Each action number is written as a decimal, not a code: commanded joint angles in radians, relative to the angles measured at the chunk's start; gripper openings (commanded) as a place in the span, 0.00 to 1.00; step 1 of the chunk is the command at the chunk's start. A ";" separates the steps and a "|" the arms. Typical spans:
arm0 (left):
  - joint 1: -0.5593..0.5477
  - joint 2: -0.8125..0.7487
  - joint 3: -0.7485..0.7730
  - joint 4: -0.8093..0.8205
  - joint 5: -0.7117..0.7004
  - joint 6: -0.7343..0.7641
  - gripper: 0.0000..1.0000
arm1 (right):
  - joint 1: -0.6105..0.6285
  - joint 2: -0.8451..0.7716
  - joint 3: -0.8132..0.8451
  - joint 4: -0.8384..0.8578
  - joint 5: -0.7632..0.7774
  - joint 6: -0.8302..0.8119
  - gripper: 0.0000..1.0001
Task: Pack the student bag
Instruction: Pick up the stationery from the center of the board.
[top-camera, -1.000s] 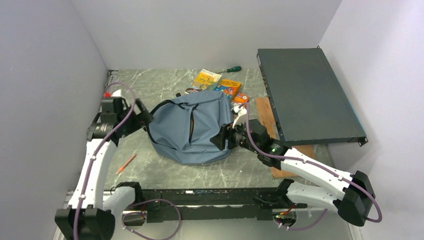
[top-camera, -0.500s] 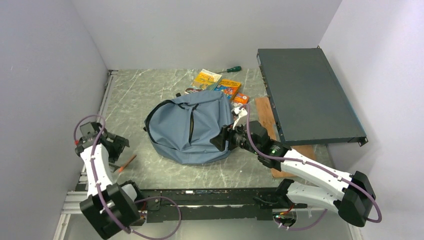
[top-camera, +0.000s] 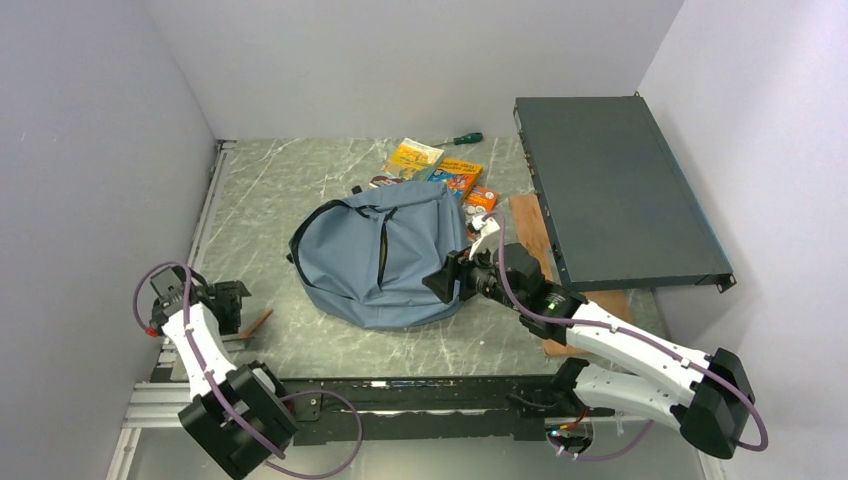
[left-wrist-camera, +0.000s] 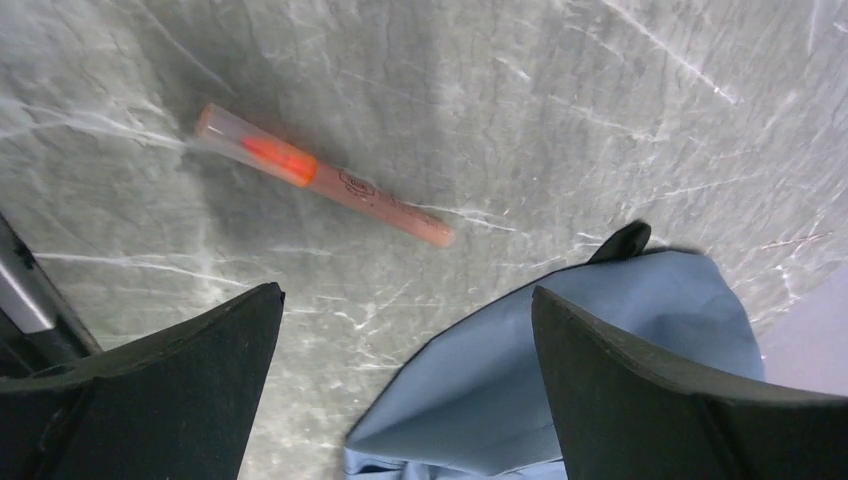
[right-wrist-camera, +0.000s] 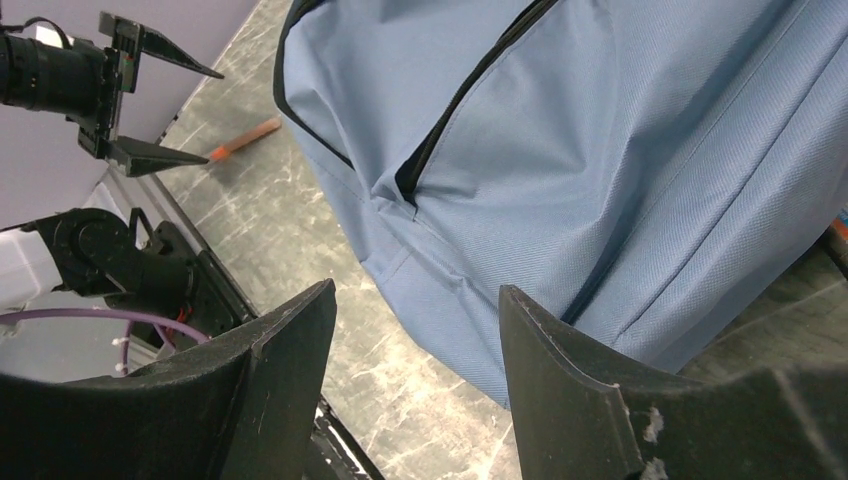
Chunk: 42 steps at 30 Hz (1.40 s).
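Plain pale walls (top-camera: 400, 60) close in the table (top-camera: 290, 180) on three sides. Its grey top has white veins and is evenly lit. A dark rail (top-camera: 420, 384) runs along its near edge.

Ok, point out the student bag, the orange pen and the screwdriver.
student bag (top-camera: 385, 265), top external view, centre of its grey-blue front.
orange pen (left-wrist-camera: 340, 185), left wrist view, middle of its barrel.
screwdriver (top-camera: 468, 138), top external view, green handle.

1 student bag (top-camera: 385, 265), 1 orange pen (left-wrist-camera: 320, 190), 1 screwdriver (top-camera: 462, 139), 1 dark metal box (top-camera: 615, 195), 1 wooden board (top-camera: 530, 230).
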 joint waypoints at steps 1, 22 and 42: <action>0.010 0.050 -0.035 0.036 0.098 -0.157 0.98 | -0.007 -0.023 -0.005 0.043 0.013 -0.028 0.63; 0.009 0.317 0.025 0.054 0.023 -0.326 0.85 | -0.013 -0.012 -0.004 0.070 0.004 -0.021 0.63; 0.009 0.441 0.026 0.130 -0.101 -0.304 0.41 | -0.016 0.002 0.016 0.059 0.002 -0.019 0.62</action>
